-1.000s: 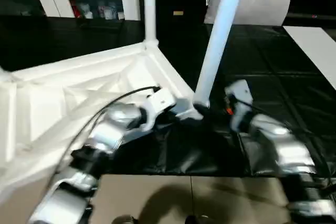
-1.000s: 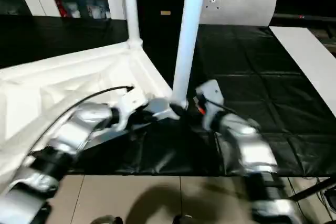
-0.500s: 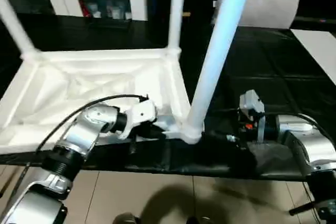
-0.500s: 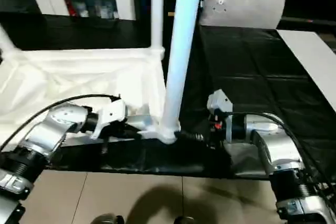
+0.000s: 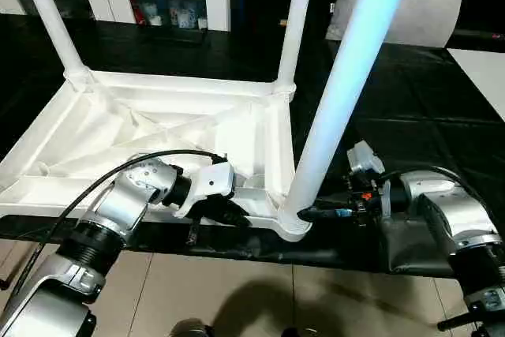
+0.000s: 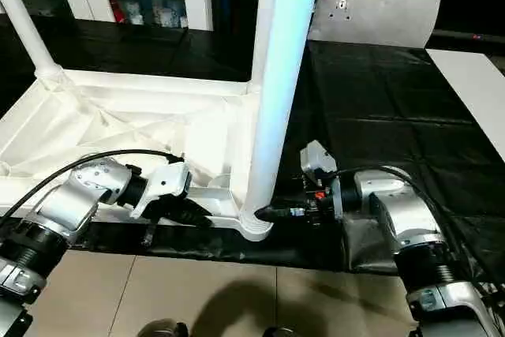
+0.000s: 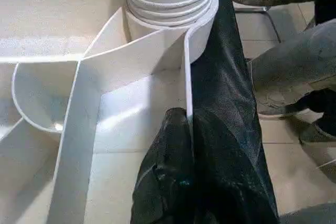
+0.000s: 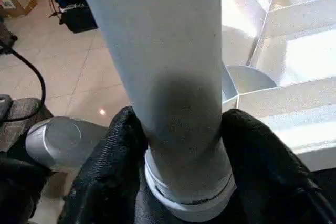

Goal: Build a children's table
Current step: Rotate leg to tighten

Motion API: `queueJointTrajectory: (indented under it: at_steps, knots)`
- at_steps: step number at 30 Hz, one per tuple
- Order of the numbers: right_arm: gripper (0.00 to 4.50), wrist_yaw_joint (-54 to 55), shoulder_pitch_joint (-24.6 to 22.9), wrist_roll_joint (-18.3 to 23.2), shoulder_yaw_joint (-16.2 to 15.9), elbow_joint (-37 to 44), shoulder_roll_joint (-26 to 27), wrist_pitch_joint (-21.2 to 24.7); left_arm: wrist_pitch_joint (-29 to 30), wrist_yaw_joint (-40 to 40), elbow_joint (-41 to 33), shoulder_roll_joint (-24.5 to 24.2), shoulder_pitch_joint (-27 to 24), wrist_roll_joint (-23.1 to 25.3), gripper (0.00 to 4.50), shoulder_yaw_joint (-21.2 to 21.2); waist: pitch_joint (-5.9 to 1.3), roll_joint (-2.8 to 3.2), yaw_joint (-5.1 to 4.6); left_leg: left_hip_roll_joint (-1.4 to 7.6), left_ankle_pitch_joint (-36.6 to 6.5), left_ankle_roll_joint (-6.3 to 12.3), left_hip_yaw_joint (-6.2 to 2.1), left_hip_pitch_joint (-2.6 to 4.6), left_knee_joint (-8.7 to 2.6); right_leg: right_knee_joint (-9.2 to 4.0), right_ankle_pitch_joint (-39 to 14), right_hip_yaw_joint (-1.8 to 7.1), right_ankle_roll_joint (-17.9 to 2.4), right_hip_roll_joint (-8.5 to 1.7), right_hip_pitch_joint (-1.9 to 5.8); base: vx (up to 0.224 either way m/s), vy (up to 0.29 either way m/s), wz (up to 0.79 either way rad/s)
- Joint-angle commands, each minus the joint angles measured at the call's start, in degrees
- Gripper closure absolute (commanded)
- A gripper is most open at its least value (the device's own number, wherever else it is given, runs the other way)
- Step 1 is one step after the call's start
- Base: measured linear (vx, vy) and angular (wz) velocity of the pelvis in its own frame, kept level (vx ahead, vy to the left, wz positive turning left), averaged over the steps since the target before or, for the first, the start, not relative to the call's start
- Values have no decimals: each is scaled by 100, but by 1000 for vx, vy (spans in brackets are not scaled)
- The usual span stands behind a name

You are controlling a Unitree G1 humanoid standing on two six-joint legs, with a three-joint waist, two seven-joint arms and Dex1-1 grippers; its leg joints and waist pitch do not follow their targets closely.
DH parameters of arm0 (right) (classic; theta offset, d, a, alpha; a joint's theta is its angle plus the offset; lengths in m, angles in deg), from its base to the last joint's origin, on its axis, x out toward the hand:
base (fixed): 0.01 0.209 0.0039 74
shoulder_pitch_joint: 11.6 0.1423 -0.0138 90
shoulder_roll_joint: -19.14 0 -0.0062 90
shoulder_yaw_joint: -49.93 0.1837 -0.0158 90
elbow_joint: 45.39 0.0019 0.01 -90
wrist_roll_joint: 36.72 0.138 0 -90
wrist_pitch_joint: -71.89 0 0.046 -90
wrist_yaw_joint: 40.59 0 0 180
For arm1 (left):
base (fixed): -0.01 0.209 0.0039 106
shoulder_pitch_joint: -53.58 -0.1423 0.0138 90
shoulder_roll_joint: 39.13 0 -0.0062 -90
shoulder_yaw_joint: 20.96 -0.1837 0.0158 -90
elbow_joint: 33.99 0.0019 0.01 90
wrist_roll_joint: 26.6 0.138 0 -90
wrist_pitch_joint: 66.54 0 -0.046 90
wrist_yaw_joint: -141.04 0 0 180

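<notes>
2 silver forearms (image 5: 118,211) with white wrist housings, black cables, black fingers (image 8: 113,156)

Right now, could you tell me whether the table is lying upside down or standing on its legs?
Upside down. The table top lies with its ribbed underside facing up on the black surface, and the nearest leg rises upright from its corner socket.

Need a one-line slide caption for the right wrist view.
Right gripper straddling the base of a white table leg seated in the upturned tabletop's corner socket.
</notes>
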Motion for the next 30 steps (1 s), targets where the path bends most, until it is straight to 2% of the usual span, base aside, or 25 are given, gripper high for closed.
queueJointTrajectory:
  at_steps: [1,5,8,9,11,12,13,15,16,17,18,20,21,22,23,25,26,27,28,29,30]
  knots:
    - [239,-108,84,62,-58,9,-1,28,-117,235,-203,77,-4,-70,450,-193,-402,-33,-10,242,-1079,368,-28,55,-349,-342,-1784,254,-1076,-460,302,0,0,0]
    - [253,-134,81,69,-73,-5,10,39,-120,231,-189,69,0,-74,450,-188,-399,-31,-13,239,-1053,379,-28,52,-348,-337,-1731,252,-1085,-453,301,0,0,0]
    - [256,10,-52,267,57,188,129,239,-29,74,-198,111,-39,-117,450,-91,-398,-33,-12,239,-1059,379,-29,48,-349,-343,-1777,249,-1074,-456,306,0,0,0]
    - [257,99,-140,357,118,319,170,341,163,-59,-269,186,-63,-197,450,-1,-408,-44,-4,241,-1045,365,-30,55,-345,-335,-1795,249,-1071,-464,308,0,0,0]
    - [257,331,-206,283,120,385,232,352,361,-267,-303,268,-59,-207,450,75,-394,-46,-15,240,-1080,343,-29,53,-352,-350,-1893,251,-1040,-457,295,0,0,0]
    - [257,587,-262,194,112,454,305,371,480,-497,-296,349,-47,-177,450,137,-384,-45,-16,230,-1130,317,-28,63,-357,-378,-2049,250,-980,-456,283,0,0,0]
    - [257,1126,-324,-42,96,528,465,318,628,-842,-277,480,-43,-112,450,208,-374,-14,-26,232,-1165,284,-38,63,-362,-373,-2105,253,-972,-462,280,0,0,0]
    - [257,1775,-325,-284,128,519,679,318,815,-1164,-270,637,-52,-59,450,254,-370,-4,-84,216,-1345,127,-62,65,-385,-409,-2368,242,-868,-463,285,0,0,0]
    - [257,2351,-286,-375,205,497,921,580,1025,-1518,-248,848,-33,15,450,275,-367,-12,-122,190,-1420,98,-74,61,-394,-434,-2587,229,-776,-465,300,0,0,0]
    - [258,2483,-276,-392,223,493,980,649,1071,-1602,-239,901,-24,36,450,278,-359,-16,-154,193,-1423,83,-70,71,-400,-447,-2622,238,-759,-456,289,0,0,0]
    - [259,3050,-221,-488,277,476,1242,964,1258,-2030,-153,1164,55,150,450,294,-342,21,-208,178,-1472,44,-82,63,-397,-457,-2703,231,-741,-440,278,0,0,0]
    - [260,3453,-179,-649,270,458,1395,1131,1432,-2375,-90,1364,148,196,450,336,-361,-11,-235,157,-1519,60,-82,87,-381,-498,-2902,222,-634,-453,283,0,0,0]
    - [260,3574,-175,-700,263,462,1436,1175,1487,-2467,-84,1415,169,198,450,349,-373,16,-253,162,-1487,75,-84,89,-376,-496,-2871,226,-623,-447,279,0,0,0]
    - [260,3574,-175,-700,263,462,1436,1175,1487,-2467,-84,1415,169,198,450,349,-373,1,-263,156,-1481,99,-77,87,-376,-511,-2847,224,-620,-444,277,0,0,0]
    - [260,4210,-13,-791,372,279,1727,1511,1650,-2799,5,1629,319,263,450,380,-373,3,-289,146,-1465,132,-65,89,-366,-513,-2801,230,-623,-427,272,0,0,0]
    - [260,5019,266,-897,527,-54,2140,1765,1833,-3202,108,1907,523,408,450,383,-397,29,-331,134,-1443,71,-84,93,-362,-508,-2869,214,-610,-425,264,0,0,0]
    - [260,5019,266,-897,527,-54,2140,1765,1833,-3202,108,1907,523,408,450,383,-397,35,-335,135,-1468,55,-90,99,-366,-516,-2894,204,-604,-429,263,0,0,0]
    - [260,5135,337,-886,569,-138,2230,1764,1872,-3268,121,1973,565,429,450,389,-404,33,-345,141,-1460,62,-95,73,-371,-512,-2807,208,-594,-437,287,0,0,0]
    - [260,5236,389,-941,578,-189,2290,1704,1888,-3322,145,2037,600,453,450,406,-419,9,-338,148,-1424,81,-87,75,-366,-515,-2717,216,-594,-438,289,0,0,0]
    - [260,5255,407,-969,578,-207,2306,1635,1890,-3350,158,2066,613,469,450,417,-434,15,-335,156,-1352,100,-87,66,-365,-478,-2477,226,-656,-436,296,0,0,0]
    - [226,5137,384,-1000,518,-148,2249,1484,1886,-3386,154,2047,609,497,450,412,-446,23,-330,159,-1263,127,-79,59,-360,-448,-2193,238,-740,-434,305,0,0,0]
